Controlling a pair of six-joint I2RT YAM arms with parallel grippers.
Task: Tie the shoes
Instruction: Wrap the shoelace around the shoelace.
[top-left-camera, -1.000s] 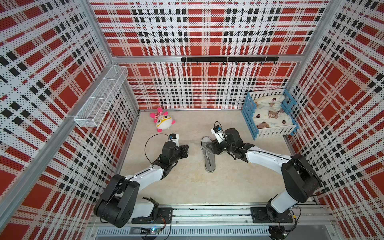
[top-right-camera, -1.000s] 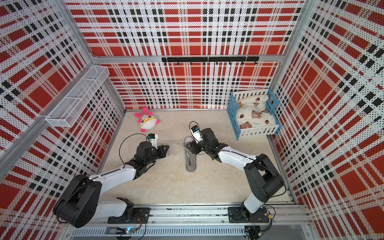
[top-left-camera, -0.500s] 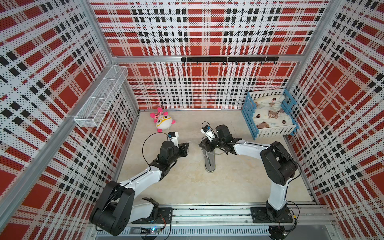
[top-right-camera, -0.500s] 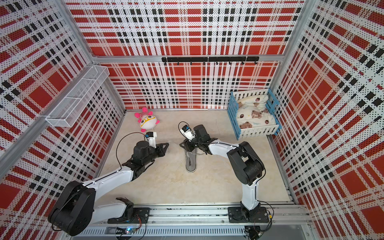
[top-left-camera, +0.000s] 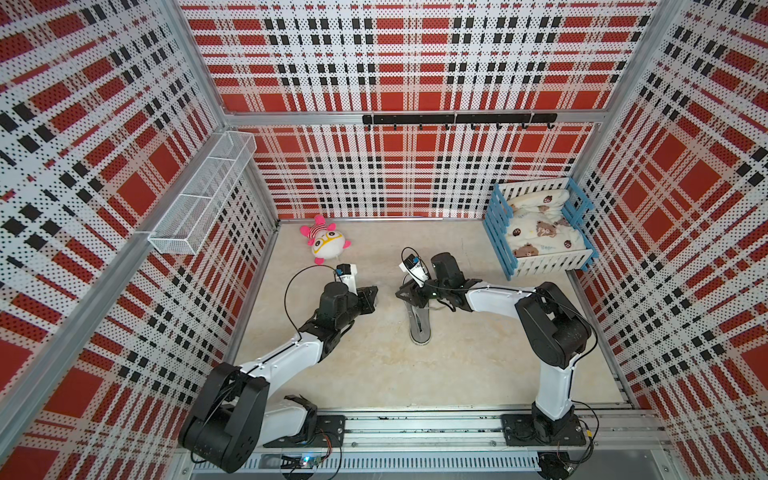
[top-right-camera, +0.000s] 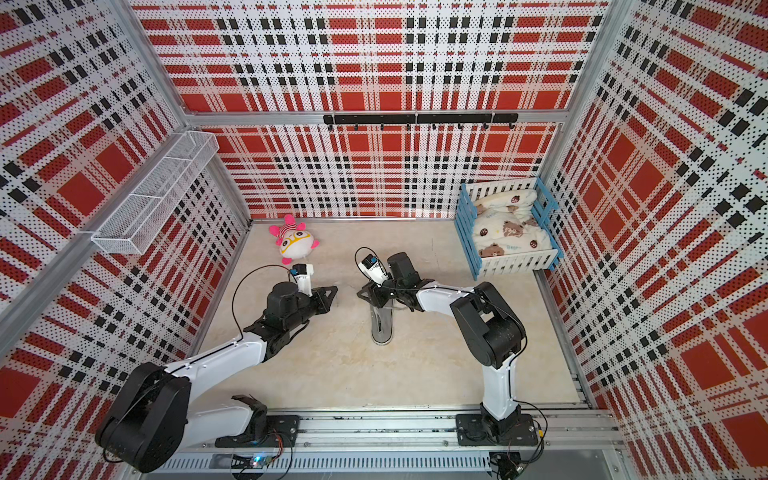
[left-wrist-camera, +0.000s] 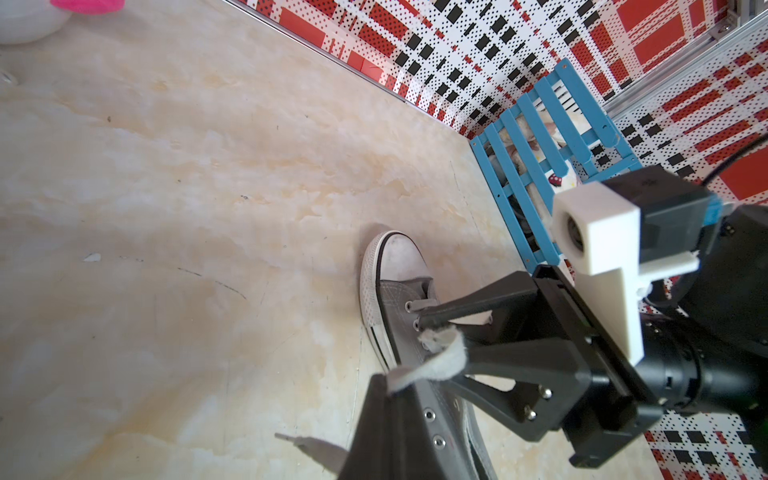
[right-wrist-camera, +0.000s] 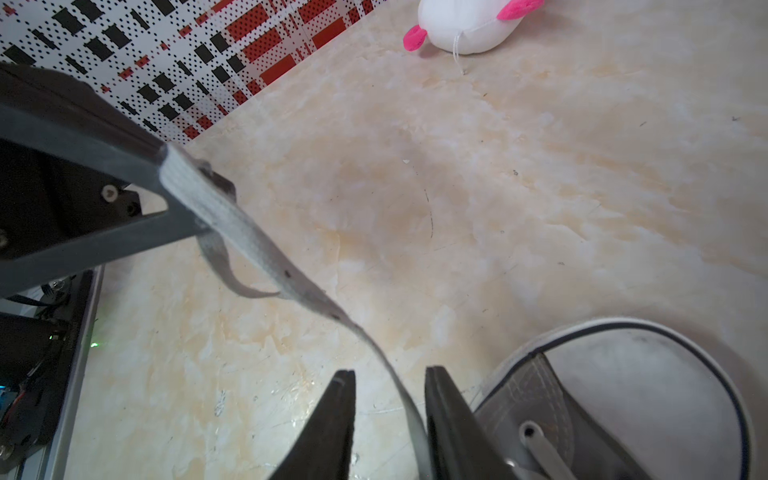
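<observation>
Lace (right-wrist-camera: 257, 247): pinched in closed left fingers (right-wrist-camera: 83, 139) near its short tail; right fingers (right-wrist-camera: 332, 428) apart, straddling it beside shoe (right-wrist-camera: 623, 395) toe. Risk: tail slips free under pull.

Grey white-toed sneaker (top-left-camera: 419, 325) upright mid-floor, laces (right-wrist-camera: 232, 224) untied.

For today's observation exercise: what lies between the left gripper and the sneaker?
A pale grey lace spans from the left gripper to the sneaker, seen in the right wrist view.
</observation>
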